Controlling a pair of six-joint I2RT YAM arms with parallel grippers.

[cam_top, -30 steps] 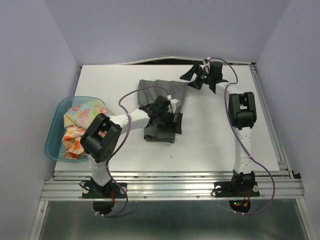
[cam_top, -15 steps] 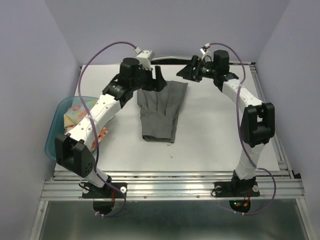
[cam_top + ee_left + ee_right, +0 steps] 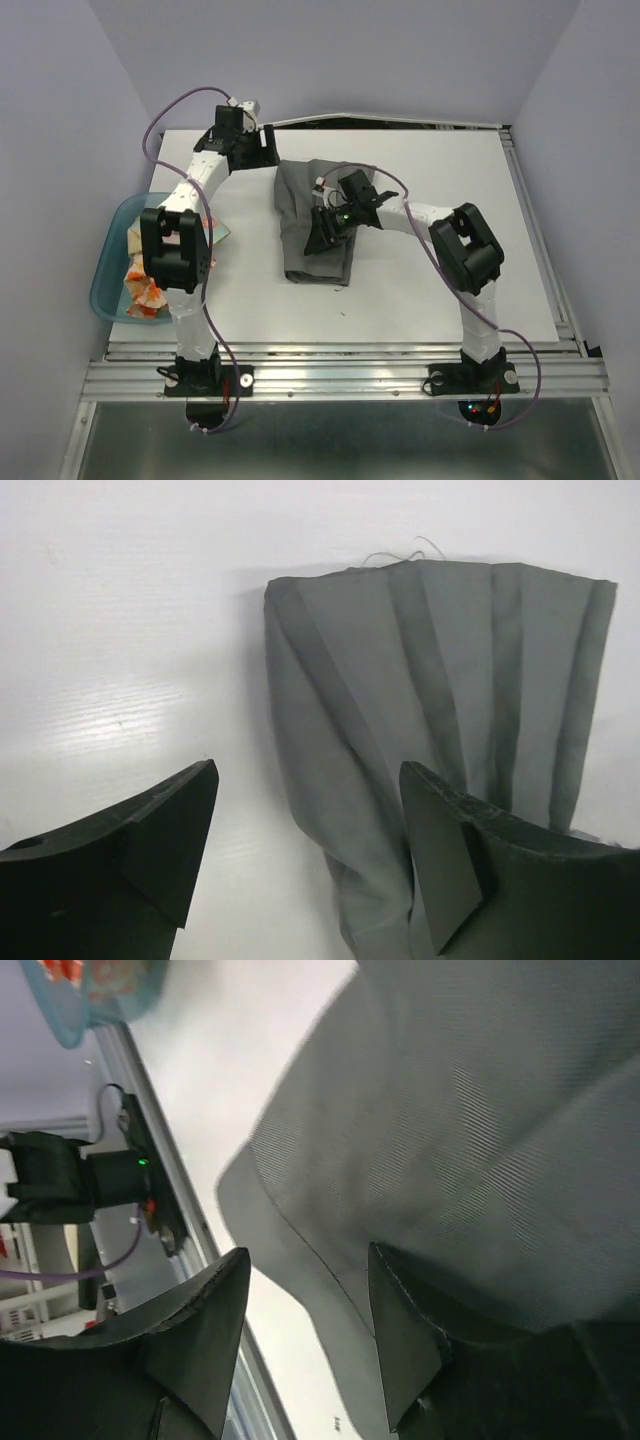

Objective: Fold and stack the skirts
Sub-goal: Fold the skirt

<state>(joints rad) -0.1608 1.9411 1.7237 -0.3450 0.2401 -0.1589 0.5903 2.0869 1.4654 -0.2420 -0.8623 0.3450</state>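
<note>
Landmark: the dark grey skirt [image 3: 300, 200] lies flat and lengthwise on the white table [image 3: 450, 250]. It shows pleats, and its near end is doubled over.
Left gripper [image 3: 305, 780]: just beside the grey skirt's far left corner, well above the table. Its jaws stand wide apart and empty, one finger over bare table and the other at the cloth's edge.
Right gripper [image 3: 322, 235]: over the middle of the grey skirt, close above the cloth. Its fingers [image 3: 205, 1310] stand part-way apart with nothing clasped between them. Whether the tips touch the cloth cannot be told.
Pastel floral skirt [image 3: 133, 238]: well to the left of the grey skirt, bunched in the blue basin [image 3: 103, 285].
White skirt with orange-red flowers [image 3: 140, 293]: in the same basin, on the pastel skirt's near side.
Blue basin: well apart from the grey skirt, at the table's left edge, partly hidden by the left arm.
</note>
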